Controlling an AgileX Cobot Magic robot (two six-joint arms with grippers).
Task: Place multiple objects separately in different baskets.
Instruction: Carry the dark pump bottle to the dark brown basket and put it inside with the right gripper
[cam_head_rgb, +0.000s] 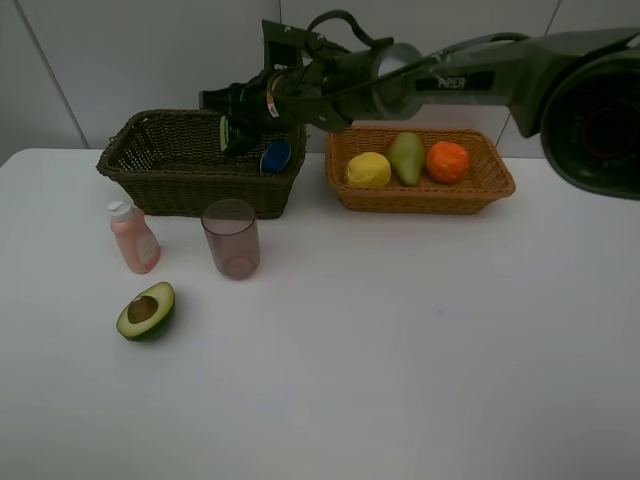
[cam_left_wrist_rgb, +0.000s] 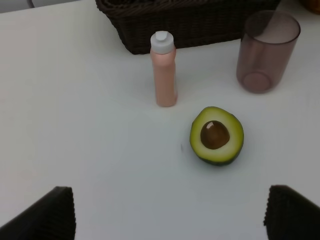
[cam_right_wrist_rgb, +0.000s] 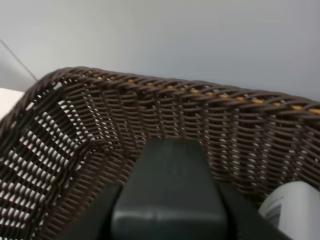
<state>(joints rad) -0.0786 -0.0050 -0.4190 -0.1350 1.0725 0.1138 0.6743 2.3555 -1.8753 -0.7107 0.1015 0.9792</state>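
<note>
My right gripper (cam_head_rgb: 236, 118) reaches across over the deep dark brown basket (cam_head_rgb: 150, 170) and is shut on a dark block-like thing (cam_head_rgb: 226, 133), held above the basket's inside; the right wrist view shows the thing (cam_right_wrist_rgb: 167, 195) in front of the wicker wall (cam_right_wrist_rgb: 75, 130). The white bottle with blue cap (cam_head_rgb: 275, 156) lies in that basket (cam_right_wrist_rgb: 290, 210). The lemon (cam_head_rgb: 368, 169), pear (cam_head_rgb: 405, 157) and orange (cam_head_rgb: 447, 161) lie in the orange-tan basket (cam_head_rgb: 495, 185). The pink bottle (cam_head_rgb: 133, 237), the cup (cam_head_rgb: 231, 238) and the avocado half (cam_head_rgb: 146, 311) stand on the table. My left gripper (cam_left_wrist_rgb: 170, 215) is open above the table, short of the avocado half (cam_left_wrist_rgb: 216, 135).
The white table (cam_head_rgb: 400, 350) runs out to the front and right. In the left wrist view the pink bottle (cam_left_wrist_rgb: 163, 70) and the cup (cam_left_wrist_rgb: 265, 50) stand just in front of the dark basket (cam_left_wrist_rgb: 190, 25). A grey wall stands behind the baskets.
</note>
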